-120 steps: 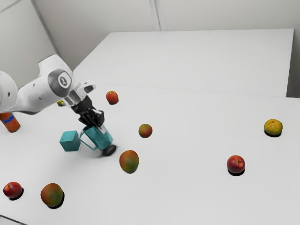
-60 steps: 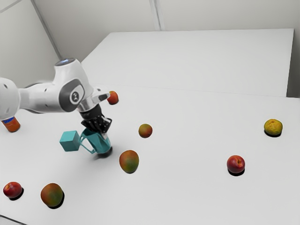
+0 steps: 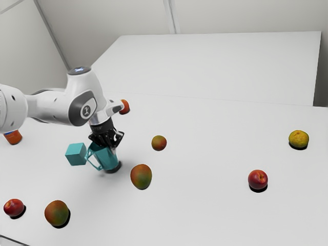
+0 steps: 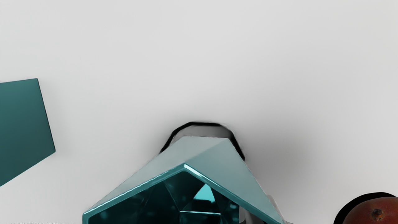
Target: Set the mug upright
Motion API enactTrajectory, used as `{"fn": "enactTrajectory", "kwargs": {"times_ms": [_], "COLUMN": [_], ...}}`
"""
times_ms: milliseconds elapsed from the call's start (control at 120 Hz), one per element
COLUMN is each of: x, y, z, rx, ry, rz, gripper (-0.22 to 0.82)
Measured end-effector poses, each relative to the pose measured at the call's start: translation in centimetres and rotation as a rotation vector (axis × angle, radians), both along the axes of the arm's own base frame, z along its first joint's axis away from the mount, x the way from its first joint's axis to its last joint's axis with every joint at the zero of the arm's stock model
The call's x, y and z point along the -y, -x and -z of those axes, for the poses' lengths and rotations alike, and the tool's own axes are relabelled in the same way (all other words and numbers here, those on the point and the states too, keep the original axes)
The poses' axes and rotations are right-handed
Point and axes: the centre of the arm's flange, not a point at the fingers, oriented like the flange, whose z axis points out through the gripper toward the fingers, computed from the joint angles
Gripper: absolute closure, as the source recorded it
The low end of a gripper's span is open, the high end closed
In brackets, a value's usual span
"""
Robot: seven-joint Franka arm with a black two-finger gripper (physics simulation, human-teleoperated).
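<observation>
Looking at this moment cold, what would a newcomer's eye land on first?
Probably the teal faceted mug, tilted in the black two-finger gripper, its dark open mouth looming large in the wrist view. Next, the matching teal cube on the mug's handle side, toward the exterior view's left. Then the lone wrinkled yellow fruit, bright against the white table near the exterior view's right edge.

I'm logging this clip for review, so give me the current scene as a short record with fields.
target: teal faceted mug, slightly tilted, opening upward
gripper: black two-finger gripper, shut on the mug's wall at the rim
base contact with table: cannot tell
neighbour, exterior view's left: teal cube
neighbour, exterior view's right: red-green rounded fruit
</observation>
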Motion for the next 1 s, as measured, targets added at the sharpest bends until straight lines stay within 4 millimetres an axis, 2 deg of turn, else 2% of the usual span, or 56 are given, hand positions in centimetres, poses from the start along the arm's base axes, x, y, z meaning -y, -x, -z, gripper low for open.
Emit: {"fn": "enactTrajectory", "kwargs": {"times_ms": [125, 317, 467, 625, 717, 842, 1000], "x": [-0.5, -2.7, -2.2, -2.2, -2.4, -2.4, -2.3], "y": [0.0, 0.1, 0.0, 0.0, 0.0, -0.1, -0.4], "z": [0.8, 2.1, 2.4, 2.4, 2.3, 2.1, 1.6], "rx": [-0.014, -0.035, -0.039, -0.039, -0.038, -0.034, -0.025], "ry": [-0.01, -0.019, -0.021, -0.016, -0.014, -0.012, -0.008], "rz": [-0.043, -0.129, -0.151, -0.165, -0.173, -0.175, -0.173], "gripper": [0.78, 0.78, 0.78, 0.43, 0.28, 0.16, 0.07]}}
